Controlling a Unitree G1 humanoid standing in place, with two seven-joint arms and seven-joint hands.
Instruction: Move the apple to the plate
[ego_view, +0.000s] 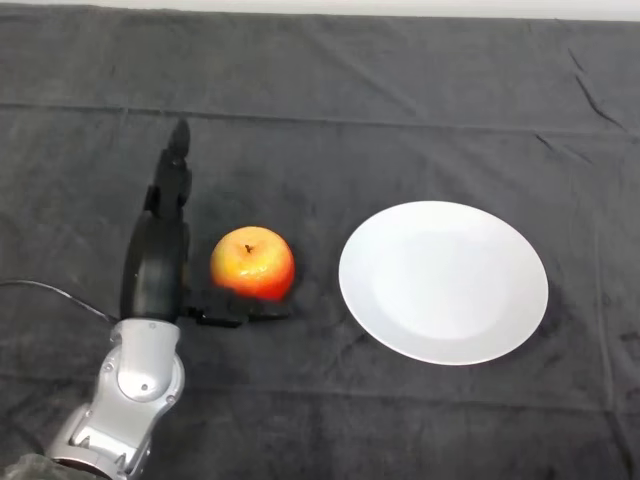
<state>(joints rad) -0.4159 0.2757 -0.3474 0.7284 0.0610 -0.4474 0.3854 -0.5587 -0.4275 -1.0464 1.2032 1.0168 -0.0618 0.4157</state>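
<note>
A red and yellow apple (252, 263) sits upright on the dark cloth, left of centre. A white round plate (443, 281) lies to its right, bare, a short gap away. My left hand (160, 250) lies just left of the apple, its fingers (174, 170) straight and pointing away from me. Its thumb (225, 308) reaches across the near side of the apple and looks to touch it. The hand is open and does not hold the apple.
The dark cloth (400, 120) covers the whole table, with folds running across the far part and the near part. My silver forearm (125, 400) comes in from the lower left corner.
</note>
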